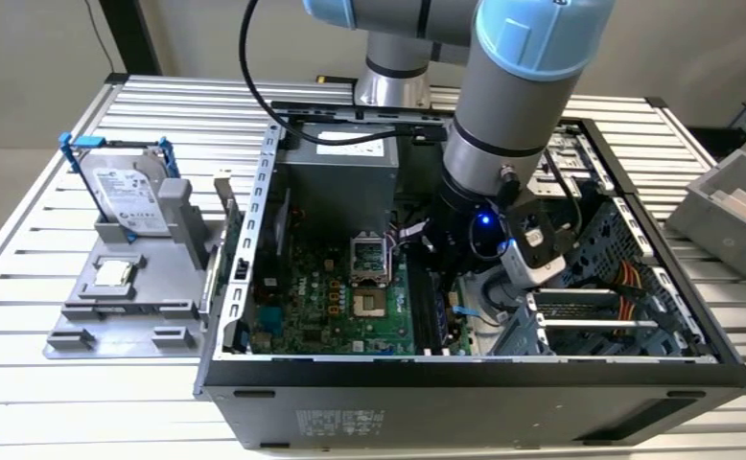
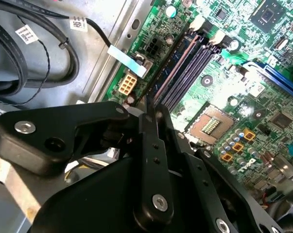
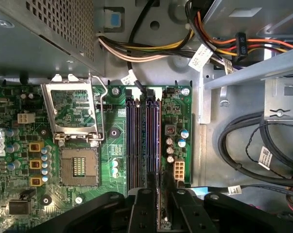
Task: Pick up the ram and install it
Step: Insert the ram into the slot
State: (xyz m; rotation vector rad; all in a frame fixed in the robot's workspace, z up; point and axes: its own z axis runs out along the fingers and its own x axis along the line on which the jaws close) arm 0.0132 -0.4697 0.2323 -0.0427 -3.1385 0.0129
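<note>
An open computer case [image 1: 476, 369] lies on a slatted table [image 1: 40, 230]. The arm reaches inside, its gripper [image 3: 159, 204] closed on the ram [image 3: 160, 165], held edge-down over the outermost memory slot [image 3: 153, 121] beside the empty processor socket [image 3: 79, 167]. Installing is in hand; seating it likely needs exact alignment and a straight press.

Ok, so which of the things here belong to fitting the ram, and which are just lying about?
In the job: the ram, held edge-on in the gripper; the memory slots it is lined up with; the computer case.
Just lying about: the hard drive; the processor chip on the grey holder; the empty processor socket; the cables.
</note>
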